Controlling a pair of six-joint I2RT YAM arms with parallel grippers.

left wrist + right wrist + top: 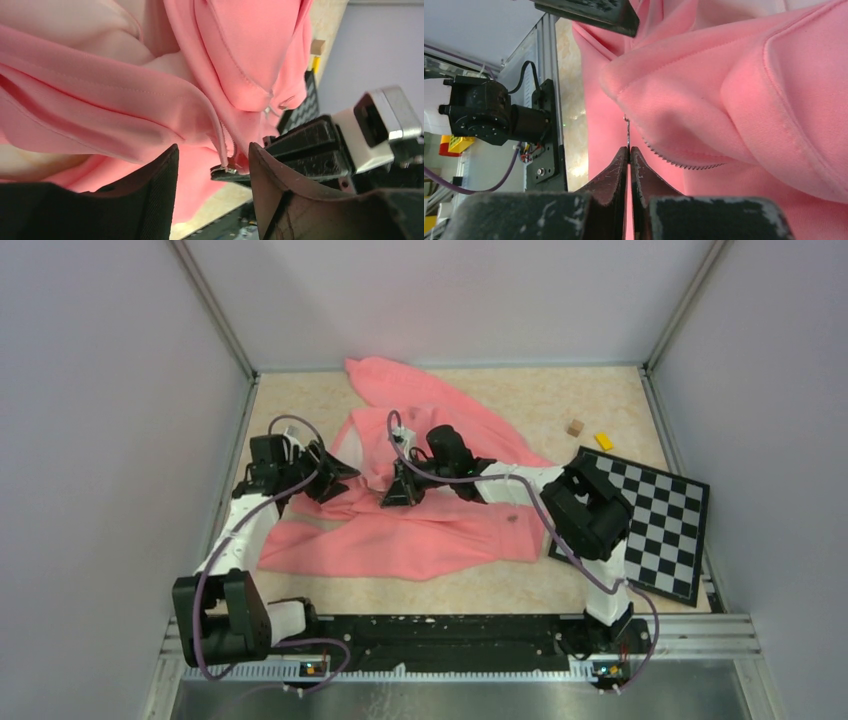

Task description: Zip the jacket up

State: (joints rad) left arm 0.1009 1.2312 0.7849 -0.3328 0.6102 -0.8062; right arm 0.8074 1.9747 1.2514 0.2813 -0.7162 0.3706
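Note:
The salmon-pink jacket (420, 530) lies crumpled across the middle of the table, one sleeve reaching to the back. My right gripper (629, 150) is shut on the thin metal zipper pull (627, 132), with the zipper teeth (684, 165) curving off to its right. In the left wrist view the bottom end of the zipper (227, 155) hangs between my left gripper's (212, 152) open fingers, which touch nothing. The right gripper's black tips (232, 175) pinch that zipper end from the right. From above, the left gripper (338, 476) sits just left of the right gripper (400, 492).
A black-and-white checkerboard (640, 525) lies at the right under the right arm. A small wooden cube (574, 427) and a yellow block (604, 440) sit at the back right. Grey walls enclose the table on three sides.

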